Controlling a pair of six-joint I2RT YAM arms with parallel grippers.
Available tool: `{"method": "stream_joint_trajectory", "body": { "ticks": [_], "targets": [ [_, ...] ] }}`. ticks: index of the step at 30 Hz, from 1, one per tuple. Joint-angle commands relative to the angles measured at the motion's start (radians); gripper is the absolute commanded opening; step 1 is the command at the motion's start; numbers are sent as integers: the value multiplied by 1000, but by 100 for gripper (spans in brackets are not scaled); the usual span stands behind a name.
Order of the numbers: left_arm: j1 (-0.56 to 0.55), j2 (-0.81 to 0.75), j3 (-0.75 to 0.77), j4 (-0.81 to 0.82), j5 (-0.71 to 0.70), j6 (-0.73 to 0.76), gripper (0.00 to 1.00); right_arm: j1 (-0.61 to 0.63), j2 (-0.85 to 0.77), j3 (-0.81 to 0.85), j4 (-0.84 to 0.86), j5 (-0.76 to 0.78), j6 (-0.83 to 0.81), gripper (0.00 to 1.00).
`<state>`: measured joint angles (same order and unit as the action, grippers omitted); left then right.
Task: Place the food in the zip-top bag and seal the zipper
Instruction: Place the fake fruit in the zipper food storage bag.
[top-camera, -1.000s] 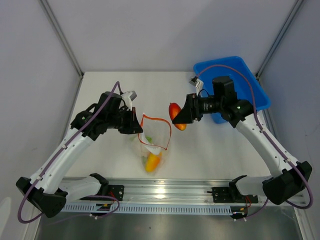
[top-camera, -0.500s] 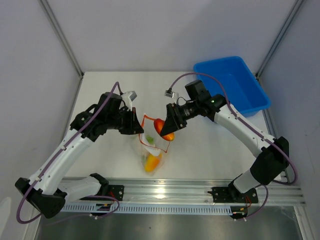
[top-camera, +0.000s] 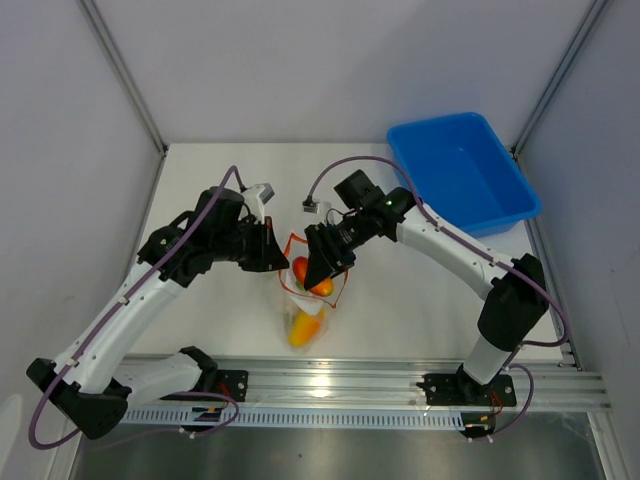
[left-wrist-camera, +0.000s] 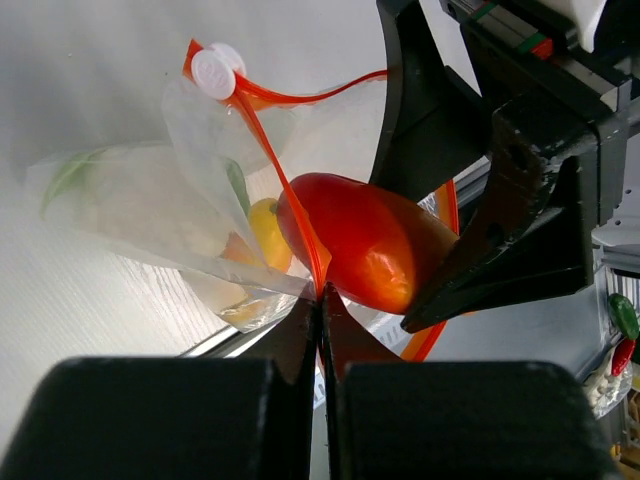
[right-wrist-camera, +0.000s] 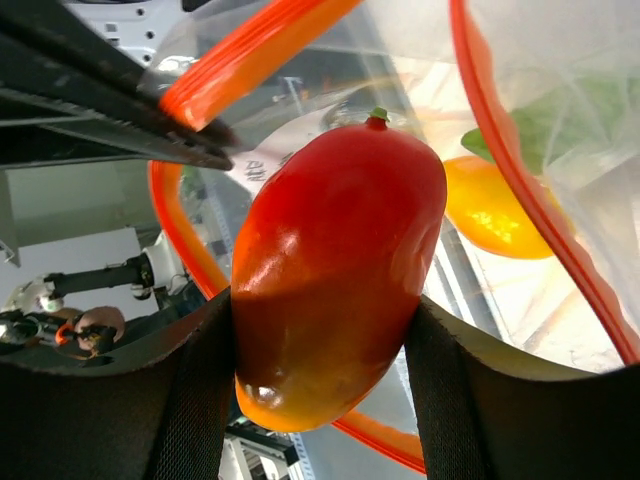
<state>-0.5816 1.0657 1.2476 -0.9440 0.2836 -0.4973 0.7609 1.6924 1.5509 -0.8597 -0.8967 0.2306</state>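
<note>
White tabletop (top-camera: 420, 300) fills the middle of the top view, with a blue bin (top-camera: 470, 175) at the upper right. A second ago the right gripper (top-camera: 316, 268) was near that bin, carrying the red-orange piece (right-wrist-camera: 340, 250). Now it sits at the centre of the frame, directly over the open mouth of the zip-top bag (top-camera: 305, 305), with its arm stretched across toward the left. Its fingers are clamped on either side of the piece, which hangs within the loop of the zipper (left-wrist-camera: 290, 200) (seemingly at the rim rather than down inside). The left gripper (left-wrist-camera: 322, 300), fingers pressed together on the bag's mouth edge, has not shifted and holds that edge up. Lower in the bag lie the yellow-orange piece (left-wrist-camera: 265, 232) and the white-and-green lump (left-wrist-camera: 140, 215). By my judgement the carry is done and the release comes next. That would put what seems the last food inside, leaving only the seal, since the zipper stands wide open and is not yet pressed together anywhere.
</note>
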Motion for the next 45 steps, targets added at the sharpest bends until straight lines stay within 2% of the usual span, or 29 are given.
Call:
{"method": "stream_joint_trajectory", "body": {
  "ticks": [1, 9, 15, 23, 30, 32, 33, 34, 40, 45],
  "targets": [
    [-9, -29, 38, 40, 5, -9, 1, 11, 1, 58, -27, 56, -20, 6],
    [-15, -38, 39, 28, 6, -9, 1, 11, 16, 66, 1, 87, -10, 22],
    [-21, -39, 36, 27, 8, -7, 1, 21, 39, 89, -9, 84, -19, 29],
    [-23, -26, 42, 27, 14, 2, 1, 25, 33, 94, -9, 113, -20, 52],
    [-23, -23, 41, 27, 19, 14, 0, 26, 27, 92, -4, 133, -11, 67],
    [-23, -24, 42, 25, 20, 17, 1, 26, 24, 92, 2, 139, -7, 82],
    [-23, -24, 41, 24, 20, 17, 1, 26, 23, 90, 5, 140, -5, 83],
    [-23, -24, 42, 22, 19, 20, 1, 26, 16, 89, 8, 143, -1, 98],
    [-21, -35, 33, 16, 11, 26, 1, 26, -14, 104, 28, 183, 18, 100],
    [-23, -36, 36, 19, 20, 23, 1, 25, -101, 155, -38, 396, 27, 99]
  ]
}}
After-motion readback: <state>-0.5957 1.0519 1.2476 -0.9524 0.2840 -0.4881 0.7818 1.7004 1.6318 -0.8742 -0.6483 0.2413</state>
